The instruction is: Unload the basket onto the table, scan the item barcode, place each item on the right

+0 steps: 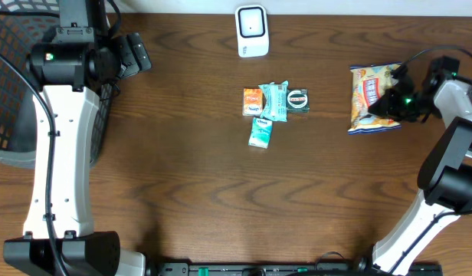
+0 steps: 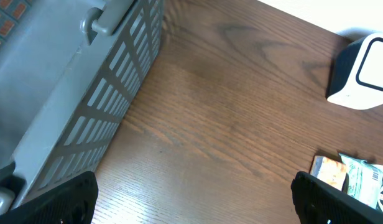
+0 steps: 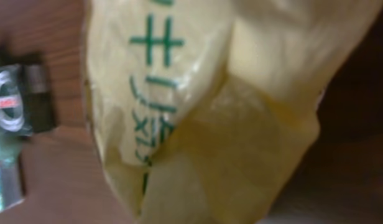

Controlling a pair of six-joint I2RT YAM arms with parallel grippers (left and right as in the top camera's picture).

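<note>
One hand, right, seemingly pinches snack bag edge; scanner well apart.

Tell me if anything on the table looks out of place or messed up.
Nothing looks spilled or damaged. The small packets at mid-table lie flat in a close cluster, side by side. The snack bag sits apart at the right, its film creased where the right claw pinches it.

1. White shells and black joint housings on left arm, left side of frame.
2. Thin black cable along its white link (small green light above).
3. Same white-and-black build on right arm, right edge.
4. Blunt black fingers, left wrist view's lower corners.
</note>
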